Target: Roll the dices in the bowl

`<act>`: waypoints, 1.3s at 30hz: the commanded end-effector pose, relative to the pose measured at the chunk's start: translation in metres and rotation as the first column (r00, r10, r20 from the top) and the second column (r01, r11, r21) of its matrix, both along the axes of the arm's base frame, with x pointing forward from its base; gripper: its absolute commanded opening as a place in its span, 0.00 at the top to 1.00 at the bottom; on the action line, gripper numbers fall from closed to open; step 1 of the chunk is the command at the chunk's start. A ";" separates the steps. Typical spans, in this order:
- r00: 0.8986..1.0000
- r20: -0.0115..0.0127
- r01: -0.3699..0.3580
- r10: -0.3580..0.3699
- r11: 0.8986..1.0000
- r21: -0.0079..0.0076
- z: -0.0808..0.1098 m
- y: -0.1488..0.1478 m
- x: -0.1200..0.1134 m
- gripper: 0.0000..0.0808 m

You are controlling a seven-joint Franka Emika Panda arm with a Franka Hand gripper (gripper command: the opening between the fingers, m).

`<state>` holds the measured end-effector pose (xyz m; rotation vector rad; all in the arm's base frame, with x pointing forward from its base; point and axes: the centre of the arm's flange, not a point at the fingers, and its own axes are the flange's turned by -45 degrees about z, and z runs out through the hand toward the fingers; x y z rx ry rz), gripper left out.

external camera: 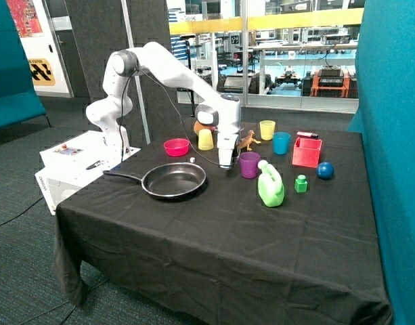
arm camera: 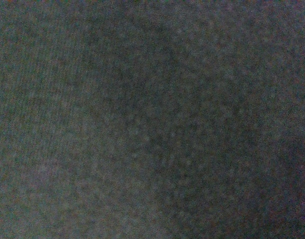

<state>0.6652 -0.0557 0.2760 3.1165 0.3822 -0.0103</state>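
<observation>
The gripper is down at the black cloth, between the pan and purple cup; its opening cannot be told.

The room is lit evenly from above, and more light is let in through the big windows at the back. No hard shadows are thrown on the worktop; only soft, faint ones are seen under the things on its black cloth. A small shine is seen on the frying pan. The outside view is fairly clear. The wrist view is very dark and grainy, and only blurry cloth weave is shown, with nothing sharp.
</observation>
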 end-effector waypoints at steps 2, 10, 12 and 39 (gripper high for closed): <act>1.000 0.006 -0.002 0.002 1.000 0.003 0.001 0.003 -0.011 1.00; 1.000 0.006 -0.003 0.003 1.000 0.003 -0.004 0.007 -0.017 1.00; 1.000 0.006 -0.006 0.006 1.000 0.003 -0.004 0.008 -0.016 1.00; 1.000 0.006 -0.027 0.027 1.000 0.003 -0.007 0.025 -0.007 1.00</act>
